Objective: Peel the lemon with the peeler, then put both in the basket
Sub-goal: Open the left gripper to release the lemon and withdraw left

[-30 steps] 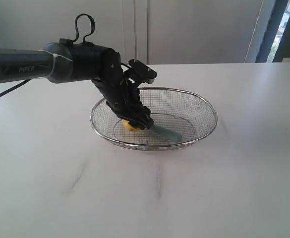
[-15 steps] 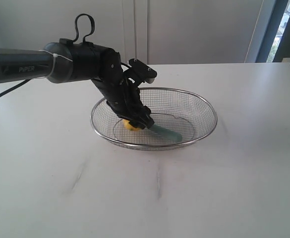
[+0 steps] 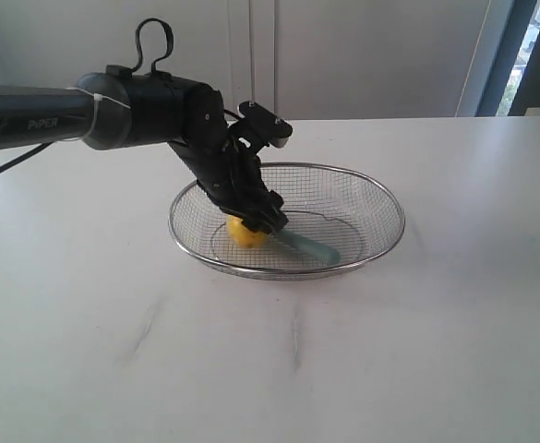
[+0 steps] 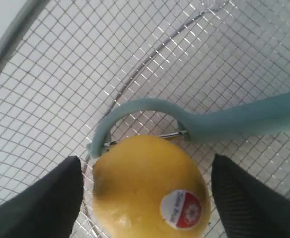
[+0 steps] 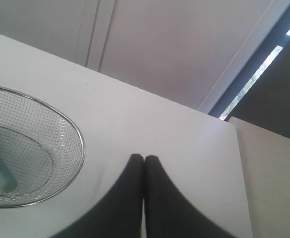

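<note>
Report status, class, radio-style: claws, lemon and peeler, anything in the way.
Left claw open, straddling lemon. Right claw shut, empty, outside basket. Lemon and peeler both in basket. No obstruction seen.

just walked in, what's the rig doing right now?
The left tool is down in the basket, its fingers open on either side of the lemon and clear of it. The lemon sits in the basket next to the head of the peeler, which lies there too. The lemon's visible side is unpeeled, with the sticker on. The right tool is shut, over the table beside the basket.
</note>
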Robot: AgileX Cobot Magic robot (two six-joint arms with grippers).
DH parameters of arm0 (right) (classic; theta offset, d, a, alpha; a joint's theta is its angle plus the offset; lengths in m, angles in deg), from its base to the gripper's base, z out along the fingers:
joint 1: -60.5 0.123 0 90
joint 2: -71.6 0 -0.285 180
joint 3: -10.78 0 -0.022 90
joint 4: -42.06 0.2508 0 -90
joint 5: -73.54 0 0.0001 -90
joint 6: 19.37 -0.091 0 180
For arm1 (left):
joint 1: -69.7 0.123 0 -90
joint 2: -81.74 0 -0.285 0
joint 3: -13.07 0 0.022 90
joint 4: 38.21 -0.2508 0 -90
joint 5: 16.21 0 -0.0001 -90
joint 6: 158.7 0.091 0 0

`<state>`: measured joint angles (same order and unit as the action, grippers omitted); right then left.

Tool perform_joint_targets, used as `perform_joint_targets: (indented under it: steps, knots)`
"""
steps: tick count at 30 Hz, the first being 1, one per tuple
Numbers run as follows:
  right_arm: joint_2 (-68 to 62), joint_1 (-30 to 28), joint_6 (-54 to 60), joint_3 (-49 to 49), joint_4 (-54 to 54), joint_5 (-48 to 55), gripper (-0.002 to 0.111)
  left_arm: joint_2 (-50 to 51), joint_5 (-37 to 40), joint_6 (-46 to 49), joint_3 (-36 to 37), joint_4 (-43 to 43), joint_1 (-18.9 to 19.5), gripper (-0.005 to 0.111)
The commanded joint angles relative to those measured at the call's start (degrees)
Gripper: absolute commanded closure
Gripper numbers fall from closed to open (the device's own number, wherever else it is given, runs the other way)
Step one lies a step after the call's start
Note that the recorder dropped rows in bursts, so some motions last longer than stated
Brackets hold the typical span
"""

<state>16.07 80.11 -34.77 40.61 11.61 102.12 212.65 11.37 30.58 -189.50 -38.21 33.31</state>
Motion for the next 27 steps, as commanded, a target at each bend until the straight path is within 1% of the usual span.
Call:
perform_joint_targets:
  steps: [1,2,3,4,7,8,9,11,16,17,18,23,25,27]
  knots:
    - [0.3,-0.2,-0.5,0.2,-0.4,-0.1,0.108,-5.5,0.9,-0.6,-0.3,-1.0,-0.3,0.033]
    - [0.3,-0.2,-0.5,0.2,-0.4,-0.1,0.108,-7.7,1.4,-0.6,-0.3,-2.2,-0.3,0.036]
    - [0.3,-0.2,-0.5,0.2,-0.4,-0.1,0.108,-9.4,2.7,-2.2,-0.3,-2.2,-0.3,0.041]
    - [0.3,-0.2,-0.5,0.2,-0.4,-0.1,0.108,-11.3,4.4,-4.2,-0.3,-2.2,-0.3,0.051]
    - [0.3,-0.2,-0.5,0.2,-0.4,-0.1,0.108,-16.5,13.3,-4.3,-0.2,-2.7,-0.3,0.094]
    - [0.3,-0.2,-0.5,0.2,-0.4,-0.1,0.108,-17.8,16.5,-4.2,-0.2,-3.8,-0.3,0.107]
    - [0.3,-0.2,-0.5,0.2,-0.4,0.0,0.108,-19.4,20.5,-3.9,0.0,-4.5,-0.3,0.107]
    - [0.3,-0.2,-0.5,0.2,-0.4,0.0,0.108,-23.5,22.5,-3.9,2.3,-5.6,-0.3,0.107]
    - [0.3,-0.2,-0.5,0.2,-0.4,0.0,0.108,-32.1,21.6,-4.8,10.3,-5.6,-0.3,0.107]
    - [0.3,-0.2,-0.5,0.2,-0.4,0.0,0.108,-34.7,21.1,-5.6,13.1,-5.6,-0.3,0.107]
    - [0.3,-0.2,-0.5,0.2,-0.4,0.0,0.108,-38.4,20.3,-6.5,17.2,-5.6,-0.3,0.107]
    - [0.3,-0.2,-0.5,0.2,-0.4,0.0,0.108,-51.0,16.8,-7.9,30.5,-5.6,-0.3,0.107]
    - [0.3,-0.2,-0.5,0.2,-0.3,0.0,0.108,-54.5,16.7,-7.8,34.3,-5.6,-0.3,0.107]
    - [0.3,-0.2,-0.5,0.2,-0.2,0.0,0.108,-57.9,18.7,-8.2,36.6,-5.0,-0.3,0.107]
